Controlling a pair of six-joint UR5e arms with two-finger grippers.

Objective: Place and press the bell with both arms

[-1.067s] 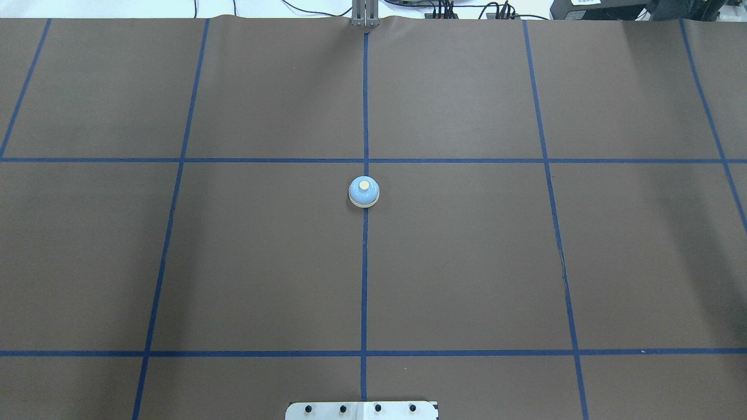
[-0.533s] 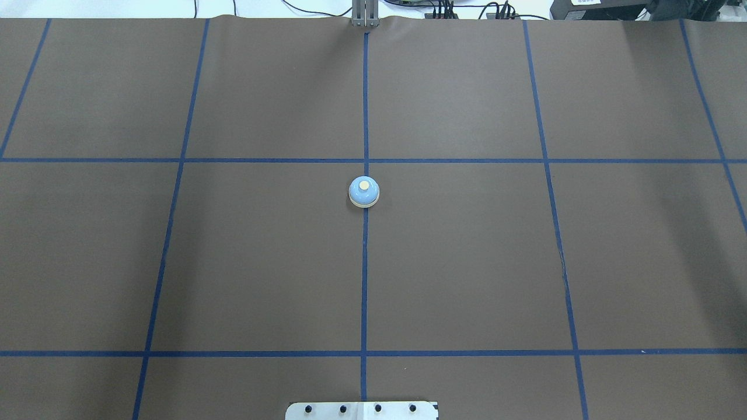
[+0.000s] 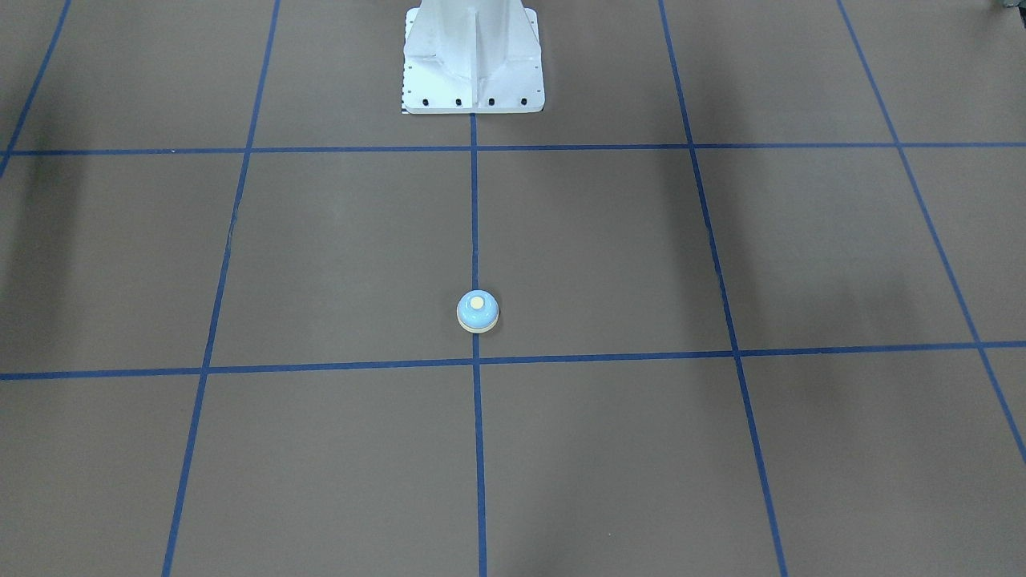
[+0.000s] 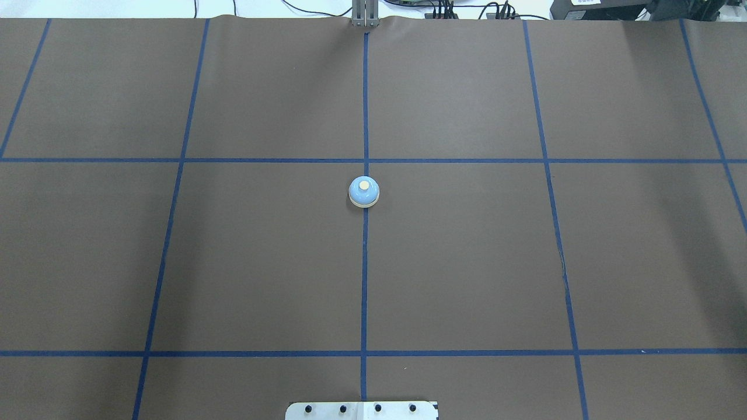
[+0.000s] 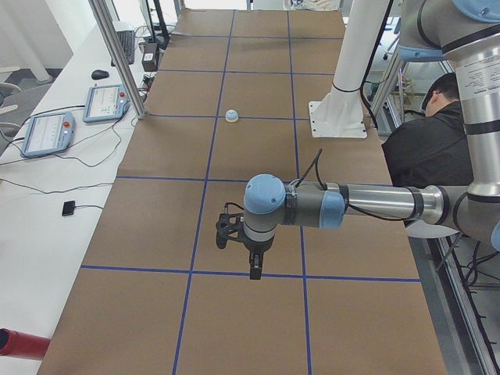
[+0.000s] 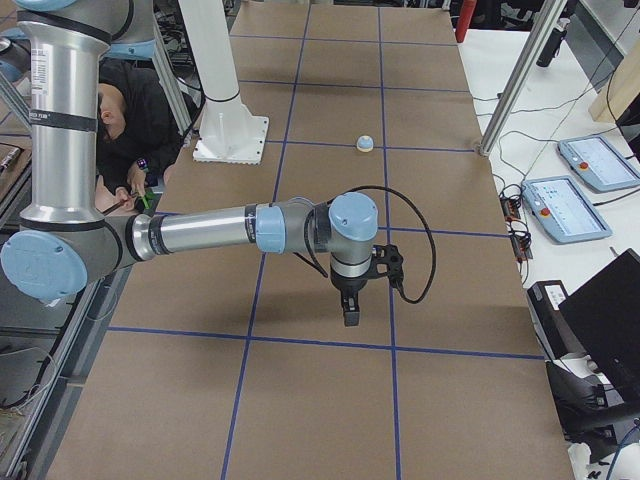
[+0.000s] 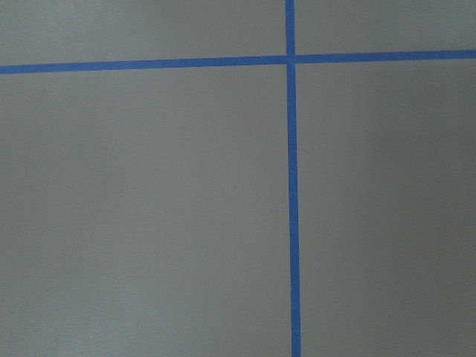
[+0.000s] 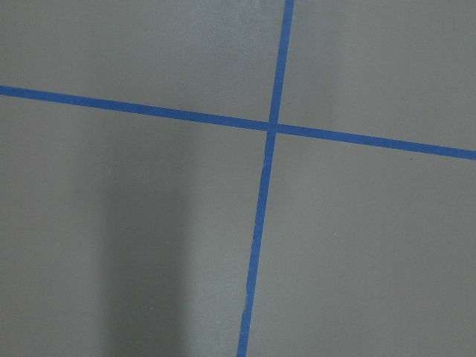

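Observation:
The light-blue bell (image 4: 364,191) with a cream button stands upright on the centre tape line of the brown table cover; it also shows in the front view (image 3: 478,311) and both side views (image 5: 231,116) (image 6: 366,144). Neither arm shows in the overhead or front view. My left gripper (image 5: 254,269) hangs over the table's left end, far from the bell. My right gripper (image 6: 349,312) hangs over the right end, also far from it. I cannot tell whether either is open or shut. Both wrist views show only brown cover and blue tape.
The white bolted pedestal (image 3: 473,72) stands at the robot's side of the table. A person (image 5: 437,133) sits behind the robot. Teach pendants (image 6: 565,205) lie on the white bench beyond the far edge, next to aluminium posts (image 5: 117,55).

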